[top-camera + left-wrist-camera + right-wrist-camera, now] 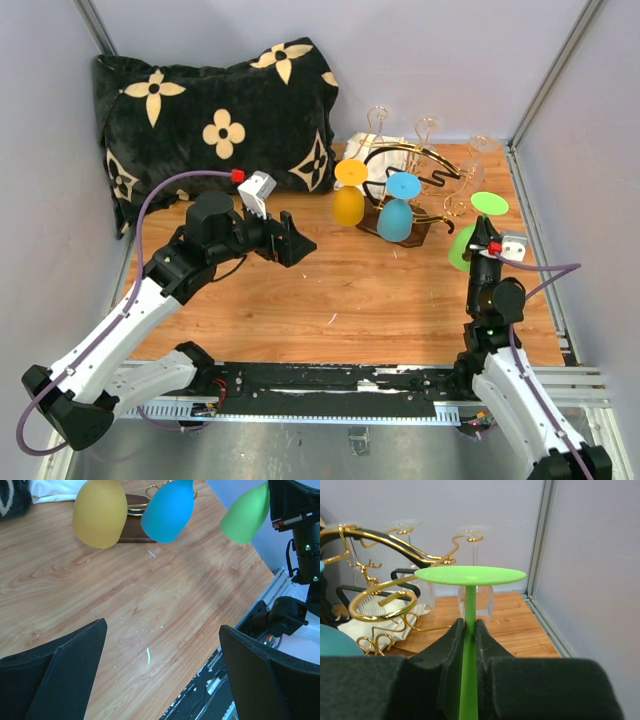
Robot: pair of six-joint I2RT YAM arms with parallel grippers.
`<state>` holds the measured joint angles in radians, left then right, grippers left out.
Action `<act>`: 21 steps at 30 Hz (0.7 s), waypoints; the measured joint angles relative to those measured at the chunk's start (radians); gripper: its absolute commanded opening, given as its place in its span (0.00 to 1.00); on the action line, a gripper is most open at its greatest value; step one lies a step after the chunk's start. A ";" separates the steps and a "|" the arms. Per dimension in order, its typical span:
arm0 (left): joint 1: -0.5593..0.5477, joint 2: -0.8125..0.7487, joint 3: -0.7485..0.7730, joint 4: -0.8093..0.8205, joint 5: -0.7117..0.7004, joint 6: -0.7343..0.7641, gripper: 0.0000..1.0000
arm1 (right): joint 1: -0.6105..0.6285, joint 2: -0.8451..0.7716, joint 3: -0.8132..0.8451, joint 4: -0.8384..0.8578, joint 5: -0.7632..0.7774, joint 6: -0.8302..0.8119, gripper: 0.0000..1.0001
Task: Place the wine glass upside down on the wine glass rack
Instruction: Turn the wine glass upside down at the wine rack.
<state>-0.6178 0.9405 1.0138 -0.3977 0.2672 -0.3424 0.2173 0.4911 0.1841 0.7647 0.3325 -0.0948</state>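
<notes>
- The green wine glass (470, 574) is upside down, its flat foot on top and its bowl hanging below. It is held off the surface (340, 290) just to the right of the wine glass rack (420, 160).
- The right hand (470, 630) is clenched on the glass's thin stem just under the foot.
- In the right wrist view, the rack's gold curled hook lies beside the foot, to its left and lower; whether they touch I cannot tell.
- A yellow glass (348, 205) and a blue glass (395, 220) hang bowl-down at the rack's front, and clear glasses (428, 128) hang at its back.
- The left hand (162, 626) is released, jaws spread wide and holding nothing, over the surface left of the rack.
- A black flowered pillow (215, 120) lies at the far left corner.
</notes>
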 measured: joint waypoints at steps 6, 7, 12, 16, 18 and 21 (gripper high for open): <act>0.000 0.042 0.000 0.008 0.015 0.026 1.00 | -0.114 0.172 -0.031 0.166 -0.185 0.049 0.00; 0.000 0.049 0.000 0.008 0.017 0.030 1.00 | -0.130 0.196 -0.031 0.190 -0.214 0.055 0.00; 0.000 0.066 0.000 0.007 0.026 0.059 1.00 | -0.193 0.275 -0.031 0.296 -0.330 0.083 0.00; 0.000 0.065 0.000 0.006 0.026 0.077 1.00 | -0.212 0.322 -0.031 0.358 -0.403 0.099 0.01; 0.000 0.064 0.000 0.006 0.026 0.083 1.00 | -0.222 0.339 -0.029 0.375 -0.431 0.101 0.01; 0.000 0.059 0.000 0.005 0.026 0.090 1.00 | -0.227 0.373 -0.011 0.391 -0.468 0.101 0.01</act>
<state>-0.6178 0.9997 1.0138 -0.3923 0.2928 -0.2527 -0.0101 0.8639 0.1726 1.1561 -0.1360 0.0067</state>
